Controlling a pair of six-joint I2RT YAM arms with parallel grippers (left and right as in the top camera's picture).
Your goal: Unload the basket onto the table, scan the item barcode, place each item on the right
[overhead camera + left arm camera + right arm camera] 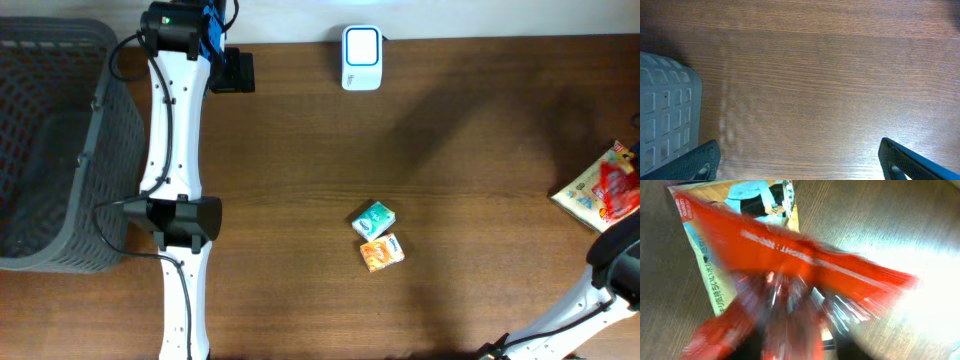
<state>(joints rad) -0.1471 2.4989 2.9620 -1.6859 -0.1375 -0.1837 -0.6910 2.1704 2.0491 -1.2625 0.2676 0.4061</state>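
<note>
Where the wooden worktop meets its right edge, a red packet is in the air above a pale yellow printed packet.

- Red packet: a close blur in the right wrist view, well apart from the scanner.
- Scanner: white, at the far edge, near the middle.
- Green box and orange box: small, just beside each other, mid-worktop.
- Basket: grey mesh, at the left edge.
- Left claw: fingers spread wide apart, nothing between them, over bare wood beside the basket corner.
- Right arm: at the lower right, near the packets.
- Right claw: masked by the blurred packet; apart or clamped cannot be told.
</note>
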